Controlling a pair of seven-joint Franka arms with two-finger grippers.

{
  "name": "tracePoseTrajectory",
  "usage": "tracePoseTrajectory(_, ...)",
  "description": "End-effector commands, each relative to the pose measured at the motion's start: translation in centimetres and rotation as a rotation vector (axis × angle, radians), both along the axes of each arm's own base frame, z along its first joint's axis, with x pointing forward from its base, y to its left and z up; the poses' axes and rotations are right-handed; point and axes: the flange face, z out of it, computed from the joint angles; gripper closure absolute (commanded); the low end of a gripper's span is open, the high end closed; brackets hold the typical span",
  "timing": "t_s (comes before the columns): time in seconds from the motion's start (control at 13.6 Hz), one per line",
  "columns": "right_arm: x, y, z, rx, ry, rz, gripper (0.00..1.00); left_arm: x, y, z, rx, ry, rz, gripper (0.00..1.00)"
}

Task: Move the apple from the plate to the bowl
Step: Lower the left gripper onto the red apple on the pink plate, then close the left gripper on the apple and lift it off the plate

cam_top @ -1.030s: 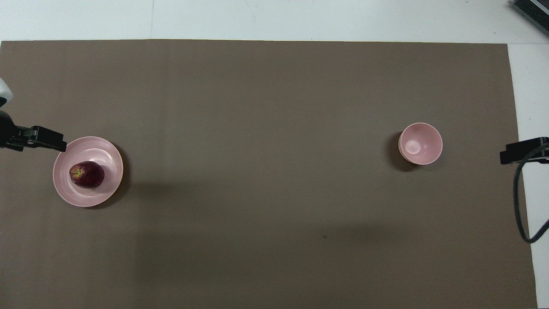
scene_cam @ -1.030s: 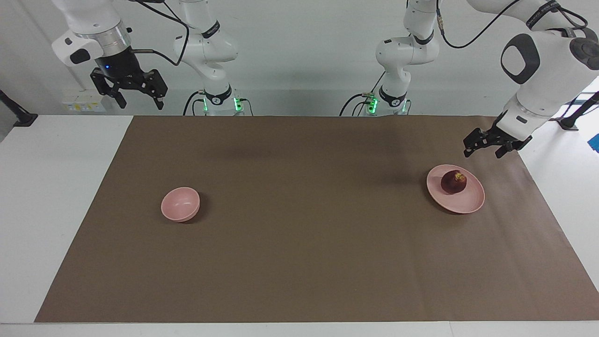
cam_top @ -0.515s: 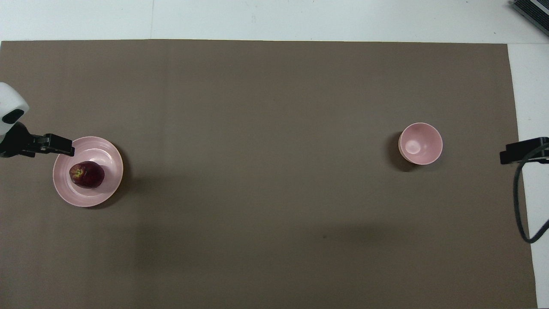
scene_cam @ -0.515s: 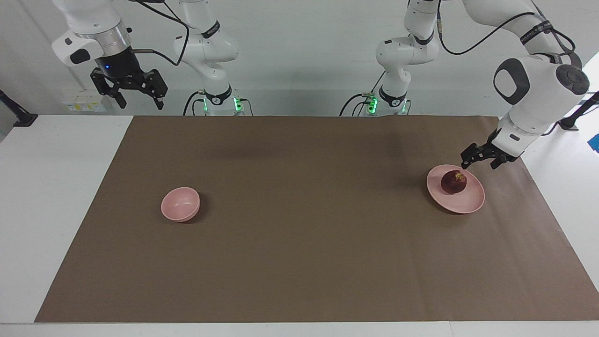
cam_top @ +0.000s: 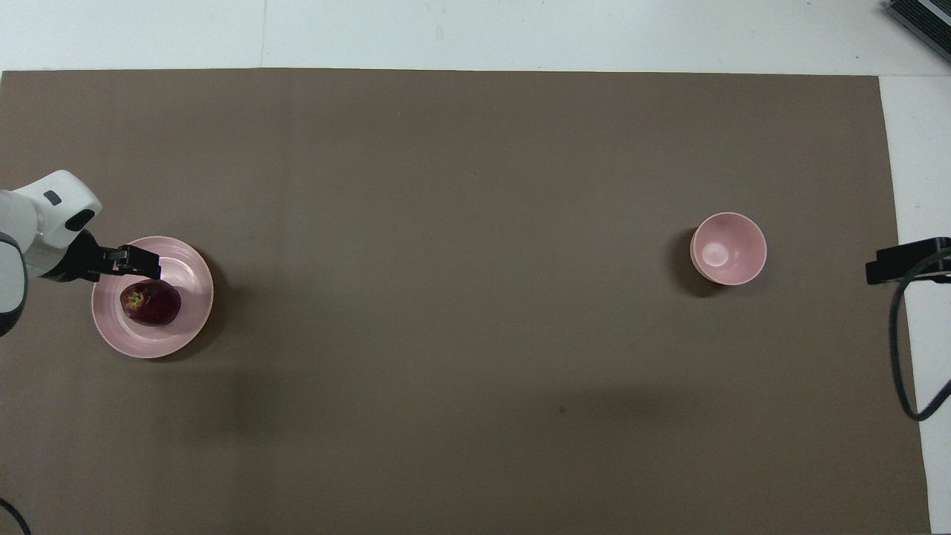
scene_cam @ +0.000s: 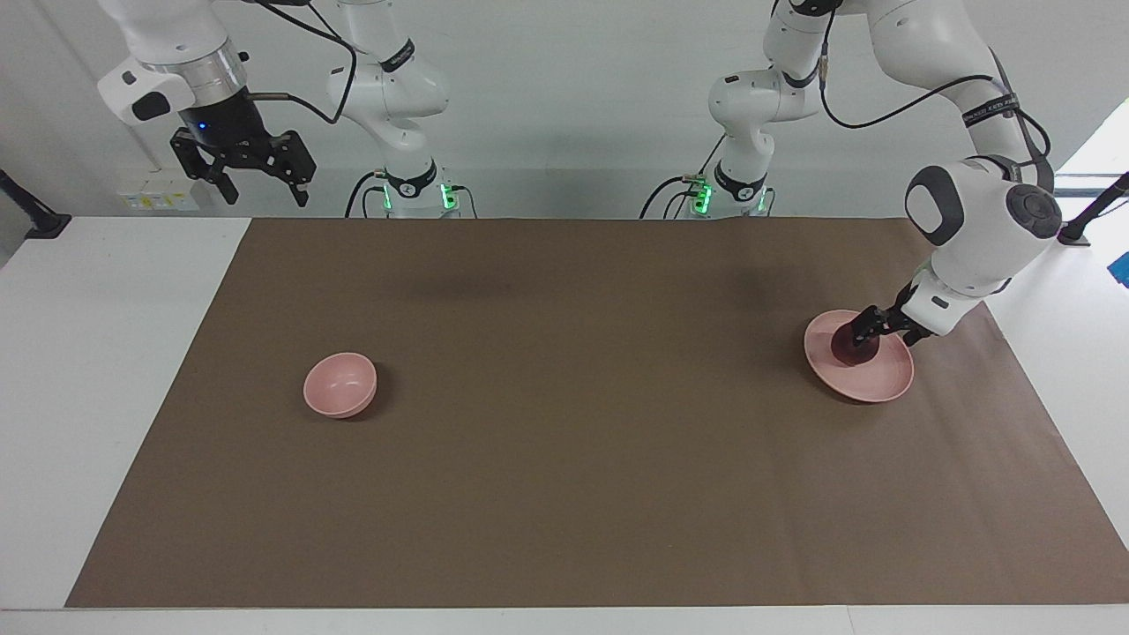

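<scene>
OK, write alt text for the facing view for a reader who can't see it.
The left arm's end effector is down at the dark red apple on a pink plate toward the left arm's end of a brown-covered table. A small pink bowl sits empty toward the right arm's end, where the right end effector waits open, raised above the table's edge.

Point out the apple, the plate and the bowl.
apple (cam_top: 151,303): overhead view, middle of its dark red skin.
plate (cam_top: 189,276): overhead view, bare pink inner face beside the apple.
bowl (scene_cam: 340,384): facing view, inner wall of the empty bowl.
</scene>
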Motion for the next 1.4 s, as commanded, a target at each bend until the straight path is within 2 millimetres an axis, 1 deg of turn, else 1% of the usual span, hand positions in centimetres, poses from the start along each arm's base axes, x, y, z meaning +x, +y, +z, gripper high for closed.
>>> tracePoseTrajectory(0.0, -0.4, -0.1, 0.2, 0.007, 0.0, 0.015, 0.0, -0.9, 0.3, -2.2, -0.006, -0.011, 0.007, 0.0)
tracePoseTrajectory(0.07, -0.4, -0.1, 0.2, 0.007, 0.0, 0.015, 0.0, -1.3, 0.4, -3.0, -0.007, -0.003, 0.007, 0.0)
tracePoseTrajectory(0.22, -0.4, -0.1, 0.2, 0.007, 0.0, 0.015, 0.0, -1.7, 0.5, -3.4, -0.004, -0.02, 0.011, 0.0)
tracePoseTrajectory(0.37, -0.4, -0.1, 0.2, 0.007, 0.0, 0.015, 0.0, -2.1, 0.5, -4.4, -0.004, -0.016, 0.012, 0.0)
tracePoseTrajectory(0.66, -0.4, -0.1, 0.2, 0.007, 0.0, 0.015, 0.0, -2.7, 0.3, -5.3, -0.006, 0.005, 0.013, 0.0)
tracePoseTrajectory(0.81, -0.4, -0.1, 0.2, 0.007, 0.0, 0.015, 0.0, -3.0, 0.3, -5.5, -0.007, 0.011, 0.015, 0.0)
tracePoseTrajectory(1.32, -0.4, -0.1, 0.2, 0.006, 0.0, 0.015, 0.0, -2.9, 0.2, -5.5, -0.006, 0.005, 0.02, 0.0)
